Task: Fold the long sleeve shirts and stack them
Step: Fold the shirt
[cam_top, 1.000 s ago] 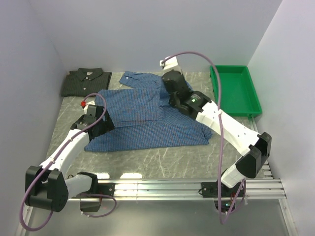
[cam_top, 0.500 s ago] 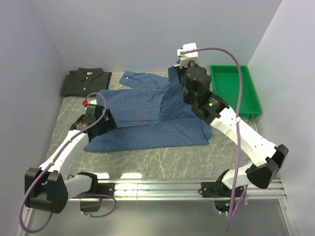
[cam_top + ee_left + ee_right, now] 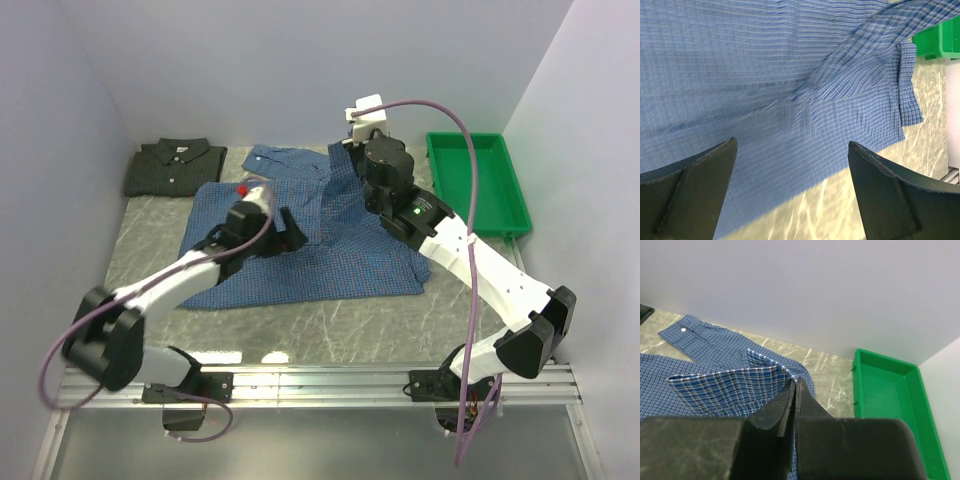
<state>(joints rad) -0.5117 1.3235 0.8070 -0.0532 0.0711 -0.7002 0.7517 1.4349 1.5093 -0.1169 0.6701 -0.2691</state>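
Your marbled worktop (image 3: pixel 330 320) (pale walls (image 3: pixel 300 70)) holds a green tray (image 3: pixel 478 185) at its far right corner; right gripper (image 3: pixel 795 385) pinches blue shirt (image 3: pixel 330 255), left gripper (image 3: pixel 792 144) gapes wide.

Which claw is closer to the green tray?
Right. The right gripper pinches the blue shirt beside the green tray; the left gripper hovers over the shirt's middle, farther off.

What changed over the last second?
Left gripper swung right, from the left edge of the blue shirt to over its middle, open. Right gripper, shut on the shirt's far edge, lifted it up. Dark check shirt and green tray stayed put.
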